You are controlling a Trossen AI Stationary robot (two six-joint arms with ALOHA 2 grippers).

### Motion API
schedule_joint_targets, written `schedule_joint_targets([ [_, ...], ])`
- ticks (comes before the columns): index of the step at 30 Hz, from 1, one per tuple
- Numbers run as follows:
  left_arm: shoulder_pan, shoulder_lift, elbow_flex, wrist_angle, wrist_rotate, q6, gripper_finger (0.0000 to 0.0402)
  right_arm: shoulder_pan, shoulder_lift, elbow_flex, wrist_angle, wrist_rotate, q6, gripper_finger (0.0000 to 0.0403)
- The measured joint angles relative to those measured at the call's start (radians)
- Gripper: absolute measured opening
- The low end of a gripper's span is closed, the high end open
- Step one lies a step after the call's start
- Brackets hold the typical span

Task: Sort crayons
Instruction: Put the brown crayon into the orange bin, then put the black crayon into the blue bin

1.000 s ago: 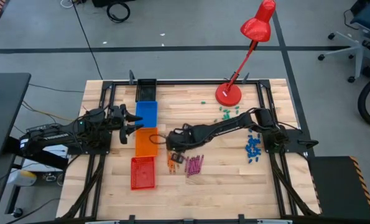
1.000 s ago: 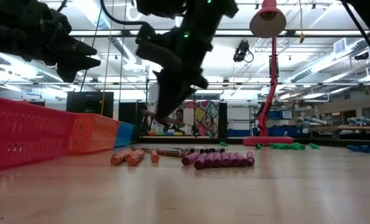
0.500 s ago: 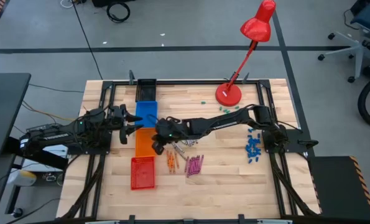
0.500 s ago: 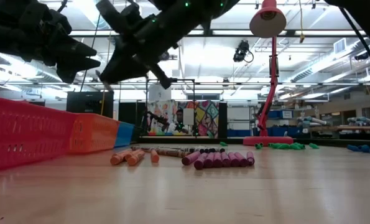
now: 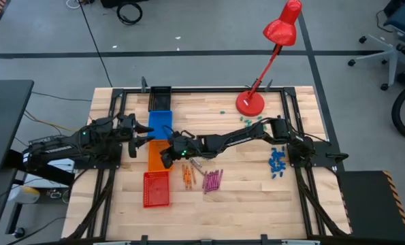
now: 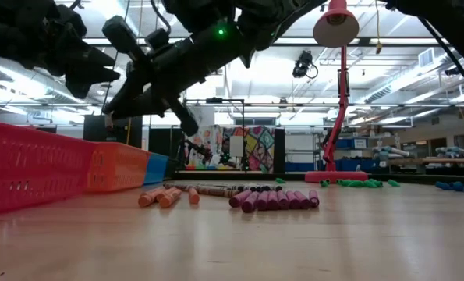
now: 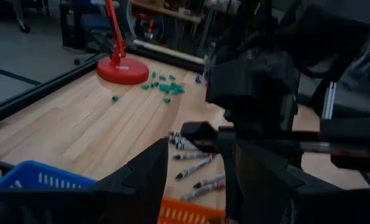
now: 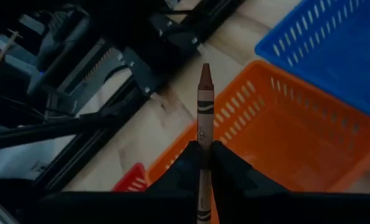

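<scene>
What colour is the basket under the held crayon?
Orange basket, best in the right wrist view.

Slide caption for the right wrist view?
Right pincer holds a crayon above the orange basket.

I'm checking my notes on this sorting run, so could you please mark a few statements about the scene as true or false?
1. The right pincer is shut on a crayon. True.
2. That crayon hangs over the orange basket. True.
3. The left pincer grips a magenta crayon. False: it is open and holds nothing.
4. The magenta crayons lie inside the red basket. False: they lie on the table.
5. A red lamp stands on the table. True.
</scene>
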Motion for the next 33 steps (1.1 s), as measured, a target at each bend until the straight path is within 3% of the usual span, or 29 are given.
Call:
schedule_joint_targets([
  [6, -0.004, 0.0, 0.027, -0.063, -0.003, 0.039, 0.0192, -0.003, 0.001, 0.0, -0.02, 0.011, 0.084, 0.0033],
  [12, -0.039, 0.0, 0.027, -0.064, -0.064, 0.049, 0.0192, -0.014, 0.001, 0.0, -0.118, -0.019, 0.218, 0.0035],
  [17, -0.081, 0.0, 0.027, -0.063, -0.115, 0.075, 0.0192, -0.02, 0.001, 0.0, -0.148, -0.041, 0.239, 0.0047],
  [27, -0.123, 0.0, 0.026, 0.009, -0.168, 0.124, 0.0192, -0.046, -0.001, 0.0, -0.146, -0.081, 0.145, 0.0118],
  [30, -0.123, 0.013, 0.026, 0.05, -0.168, 0.126, 0.0192, -0.058, -0.028, -0.001, -0.154, -0.107, 0.07, 0.0127],
  [33, -0.123, 0.06, 0.026, 0.099, -0.168, 0.118, 0.0192, -0.058, -0.082, 0.001, -0.195, -0.069, -0.015, 0.0127],
])
